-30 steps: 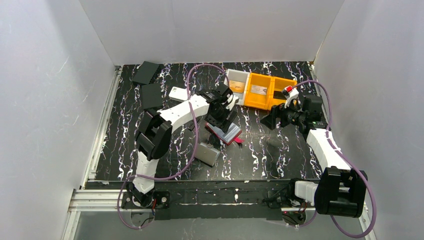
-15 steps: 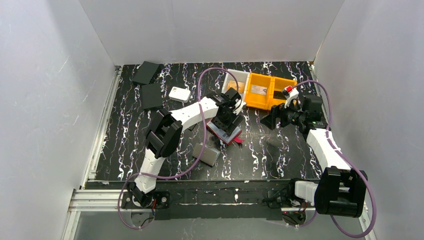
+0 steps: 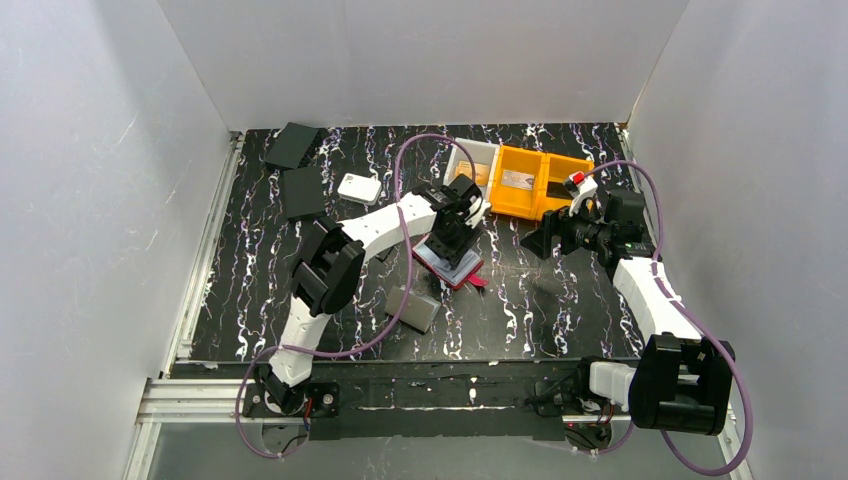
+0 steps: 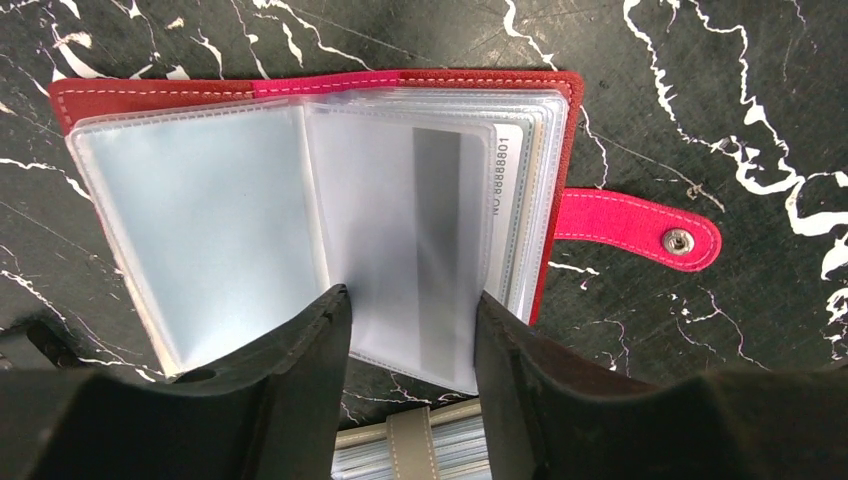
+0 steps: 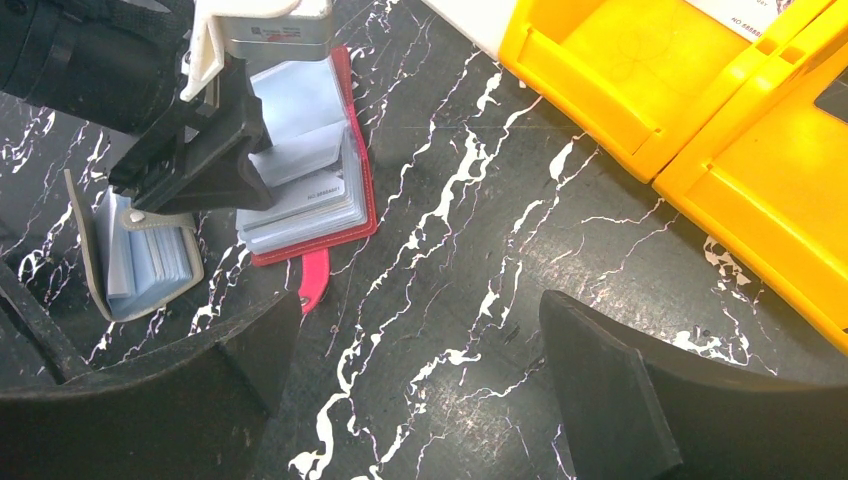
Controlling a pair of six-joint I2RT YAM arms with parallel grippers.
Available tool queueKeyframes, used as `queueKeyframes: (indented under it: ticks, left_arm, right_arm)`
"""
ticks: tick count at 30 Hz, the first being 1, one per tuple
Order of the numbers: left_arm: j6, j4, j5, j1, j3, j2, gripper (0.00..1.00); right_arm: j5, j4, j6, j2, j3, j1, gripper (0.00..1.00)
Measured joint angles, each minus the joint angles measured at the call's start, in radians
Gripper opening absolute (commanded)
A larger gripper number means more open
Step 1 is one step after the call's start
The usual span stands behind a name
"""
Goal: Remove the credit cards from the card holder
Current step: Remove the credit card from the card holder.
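The card holder (image 4: 150, 92) lies open and flat on the table (image 4: 700, 80), near its centre, with its snap tab (image 4: 640, 225) pointing right in the left wrist view. The credit cards (image 4: 503, 210) sit inside the clear sleeve pages (image 4: 400, 220), and one numbered edge shows.

The left tool (image 4: 410, 310) stands part open over the near edge, its fingers either side of one sleeve. No grip is evident. The right tool (image 5: 418, 310) hovers to the right, fully open and empty.

Handling, as a judgement:
- Cards: light, stiff and slippery. Pinch an exposed short edge.
- Sleeves: soft and floppy, and likely to lift with the card.
- Holder: light. Pin the cover while drawing a card out.
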Motion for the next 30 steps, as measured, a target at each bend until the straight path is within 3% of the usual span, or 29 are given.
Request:
queueKeyframes:
  ticks: [7, 22, 24, 27, 30]
  left_arm:
    - [-0.042, 0.031, 0.079, 0.044, -0.021, -0.009, 0.42]
    - [-0.249, 0.212, 0.463, 0.211, -0.166, -0.022, 0.44]
    - [-0.283, 0.235, 0.496, 0.226, -0.182, -0.024, 0.42]
    - [-0.327, 0.254, 0.524, 0.243, -0.195, -0.027, 0.29]
    - [-0.348, 0.259, 0.518, 0.252, -0.196, -0.04, 0.28]
  right_arm:
    - [0.0, 0.0, 0.0, 0.0, 0.0, 0.0, 0.98]
    - [-0.004, 0.0, 0.0, 0.0, 0.0, 0.0, 0.98]
    - [-0.006, 0.0, 0.0, 0.0, 0.0, 0.0, 0.98]
    - [-0.008, 0.0, 0.0, 0.0, 0.0, 0.0, 0.98]
    - [-0.009, 0.0, 0.0, 0.0, 0.0, 0.0, 0.98]
